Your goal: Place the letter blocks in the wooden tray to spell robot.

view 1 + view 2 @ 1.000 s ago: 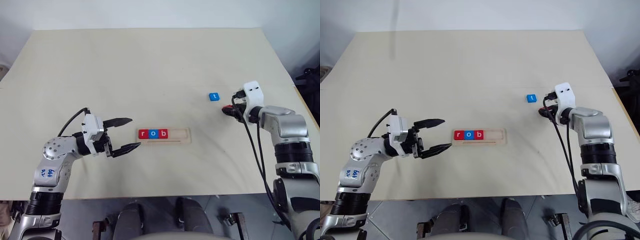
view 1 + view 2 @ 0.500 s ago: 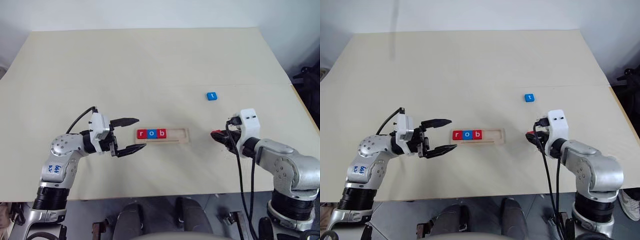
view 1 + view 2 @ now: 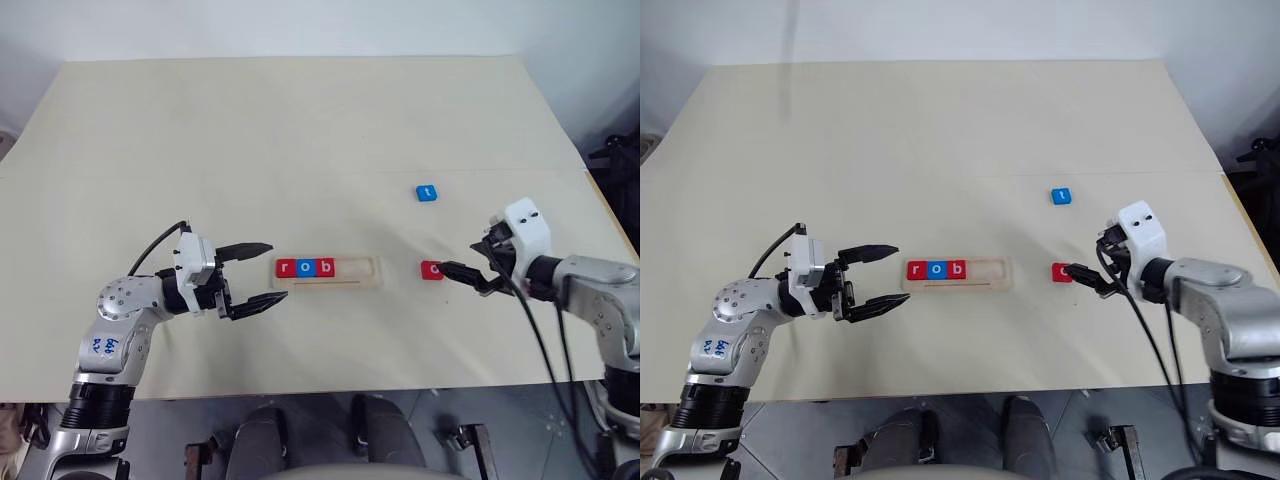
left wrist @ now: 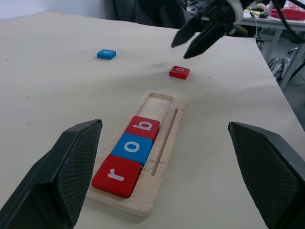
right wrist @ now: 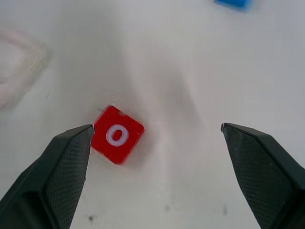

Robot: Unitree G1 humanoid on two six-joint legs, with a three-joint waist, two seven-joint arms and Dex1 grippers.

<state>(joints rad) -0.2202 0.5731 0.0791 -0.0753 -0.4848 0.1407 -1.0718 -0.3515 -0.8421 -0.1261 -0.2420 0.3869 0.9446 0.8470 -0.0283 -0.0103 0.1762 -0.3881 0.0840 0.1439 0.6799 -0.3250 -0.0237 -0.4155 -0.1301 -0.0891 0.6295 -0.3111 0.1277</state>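
The wooden tray (image 3: 360,268) lies at the table's middle, with letter blocks red r (image 3: 287,267), blue o (image 3: 305,267) and red b (image 3: 324,267) side by side in its left part; its right part is bare. A red o block (image 3: 432,269) lies flat on the table just right of the tray. A blue t block (image 3: 427,192) sits farther back. My right gripper (image 3: 462,277) is open just right of the red o block (image 5: 116,135), which lies between the spread fingers, close to one of them. My left gripper (image 3: 272,271) is open at the tray's left end, holding nothing.
The pale table (image 3: 300,130) stretches wide behind the tray, with a seam across its middle. Its front edge runs close below both arms. Black cables (image 3: 535,330) hang from the right wrist.
The right gripper has opened and let go of the red o block, which now lies on the table right of the tray. The right hand drew back. The left gripper stayed put.
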